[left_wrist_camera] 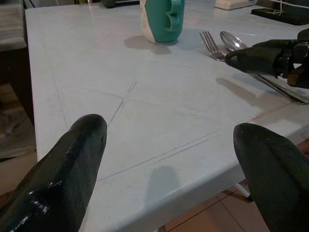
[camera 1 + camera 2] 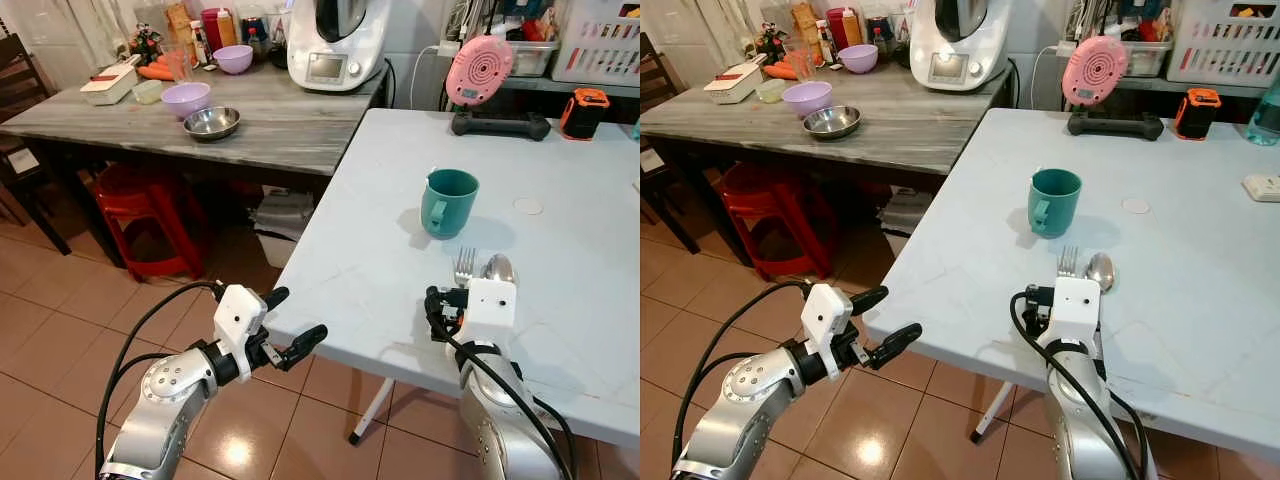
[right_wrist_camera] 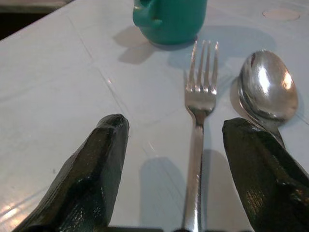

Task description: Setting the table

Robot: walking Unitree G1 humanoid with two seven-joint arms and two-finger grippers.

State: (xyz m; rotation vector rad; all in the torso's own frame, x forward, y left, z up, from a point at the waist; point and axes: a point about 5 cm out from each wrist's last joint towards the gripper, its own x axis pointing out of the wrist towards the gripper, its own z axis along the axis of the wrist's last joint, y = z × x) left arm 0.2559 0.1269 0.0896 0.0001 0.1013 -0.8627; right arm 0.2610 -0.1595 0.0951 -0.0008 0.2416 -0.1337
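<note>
Both arms sit low in front. Right gripper (image 3: 169,169) hovers over the white worktop (image 2: 350,250) with its jaws released, the fork (image 3: 199,125) lying flat between the black fingers (image 3: 91,169) and the spoon (image 3: 268,92) just beside it. Beyond the cutlery stands a teal mug (image 2: 448,202). Left gripper (image 2: 290,320) hangs at the worktop's near edge, jaws spread and holding nothing. Farther off, a grey worktop (image 2: 280,120) carries a steel bowl (image 2: 211,122) and a purple bowl (image 2: 186,98).

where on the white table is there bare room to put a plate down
Bare room lies on the white table between its left edge and the fork, below the teal mug. It is crowded around the fork, spoon and right gripper.
</note>
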